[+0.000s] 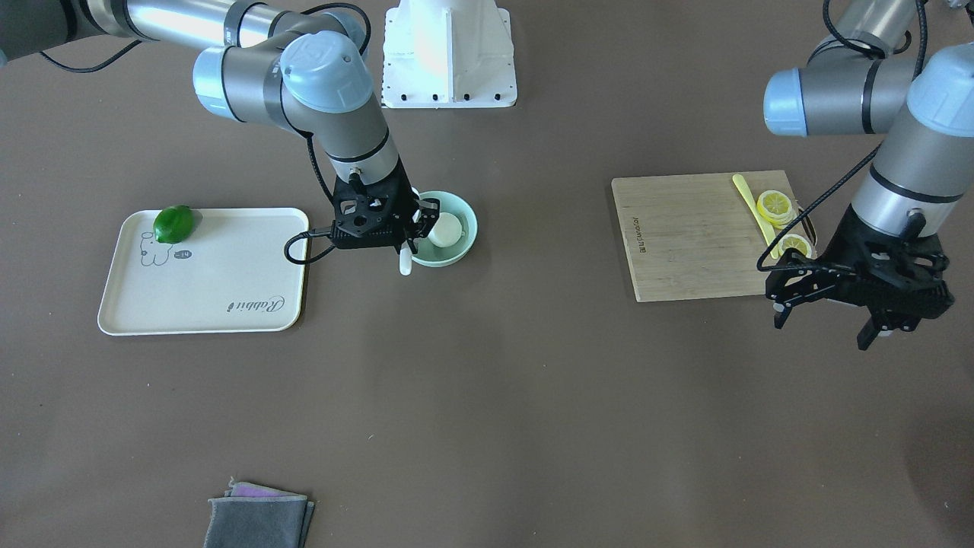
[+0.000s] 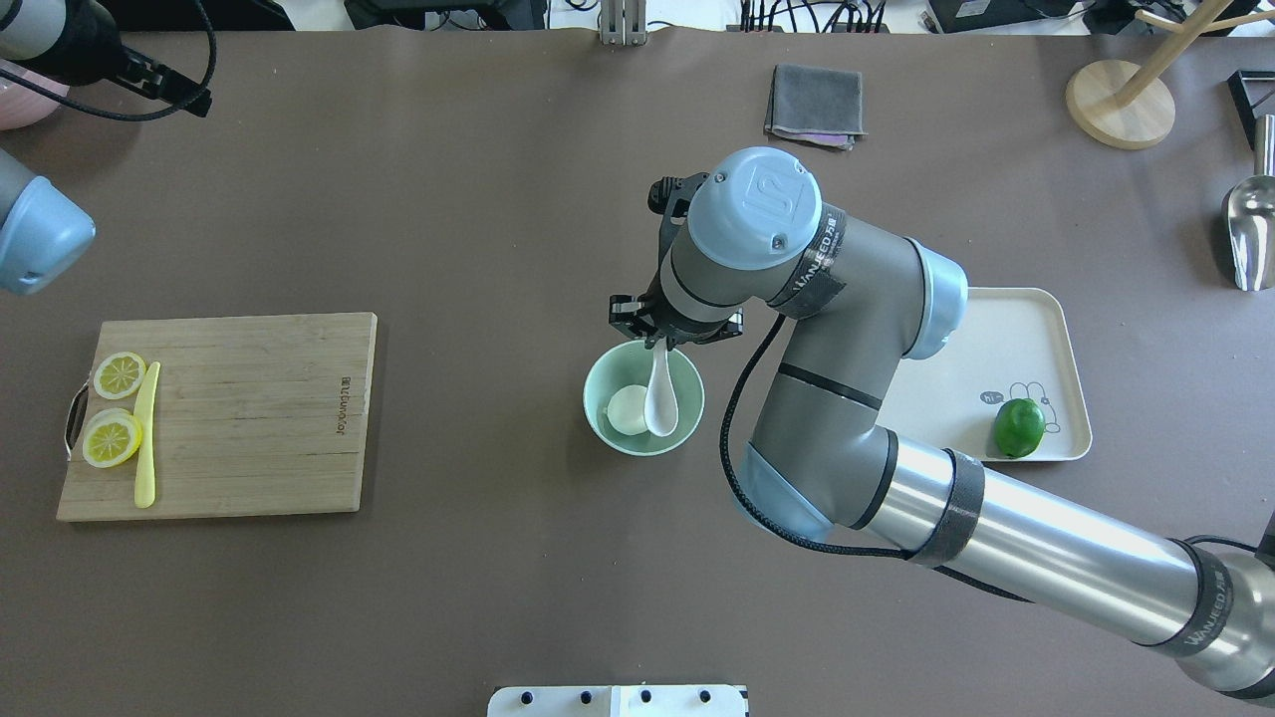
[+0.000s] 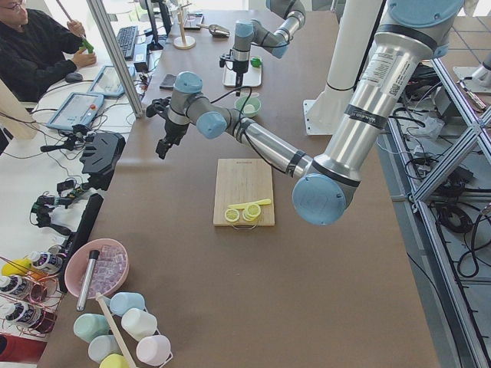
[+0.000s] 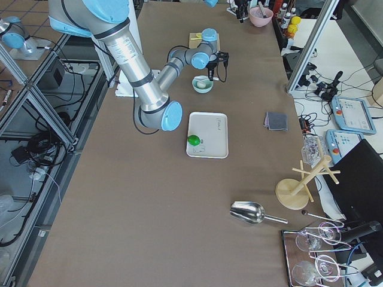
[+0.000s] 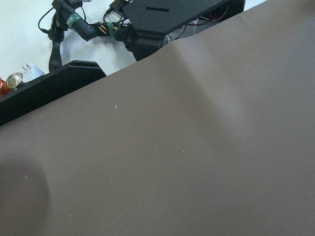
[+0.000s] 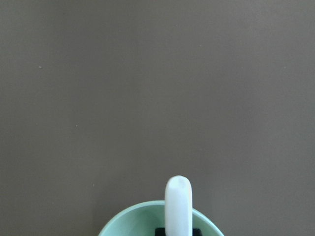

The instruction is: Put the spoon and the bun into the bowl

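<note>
The pale mint-green bowl [image 2: 595,383] stands at the table's middle; it also shows in the front view [image 1: 471,228]. The white bun [image 2: 626,408] lies inside it. The white spoon [image 2: 659,403] has its scoop down in the bowl beside the bun, and its handle leans out over the far rim [image 1: 405,263]. My right gripper [image 2: 665,334] hangs over that rim and is shut on the spoon's handle [image 6: 178,204]. My left gripper [image 1: 825,327] is open and empty, above the table beside the cutting board's corner. The left wrist view shows mostly bare table.
A cream tray [image 2: 996,329] with a green lime [image 2: 1018,428] lies to the bowl's right. A wooden cutting board [image 2: 249,418] with lemon slices and a yellow knife [image 2: 146,433] lies to the left. A grey cloth [image 2: 815,105], a wooden stand [image 2: 1121,100] and a metal scoop [image 2: 1250,234] are farther off.
</note>
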